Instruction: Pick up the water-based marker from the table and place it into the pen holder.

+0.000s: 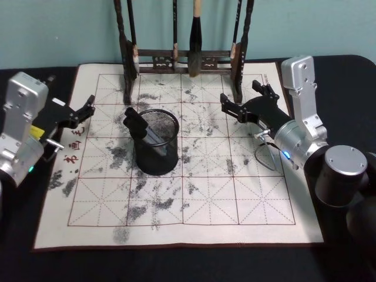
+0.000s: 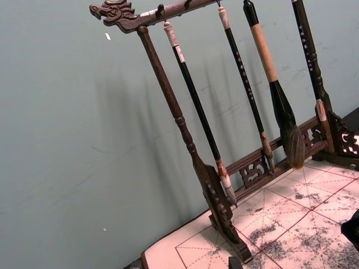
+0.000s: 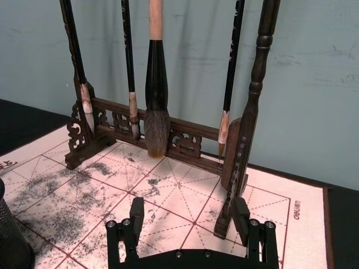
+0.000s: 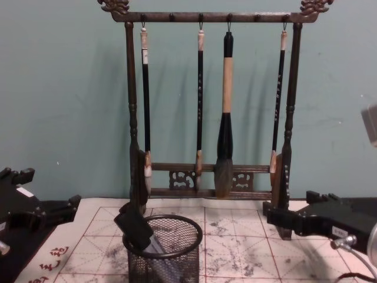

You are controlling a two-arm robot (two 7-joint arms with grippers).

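One ink-stained gridded mat [image 1: 247, 200] covers black table [image 1: 346, 258], teal wall [image 4: 59, 88] behind.

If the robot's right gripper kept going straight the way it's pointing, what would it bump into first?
Probably the tall dark wooden brush rack. The right gripper, fingers open and empty, points across the ink-stained grid mat toward the rack's near post and base; the exact line is hard to judge.

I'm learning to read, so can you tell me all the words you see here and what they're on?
No text reads clearly.
Red characters on the left border of the mat: too blurred to read.
Grey print on the mat's right border: sideways and blurred.
Pale lettering on the handles of the hanging brushes: too small.
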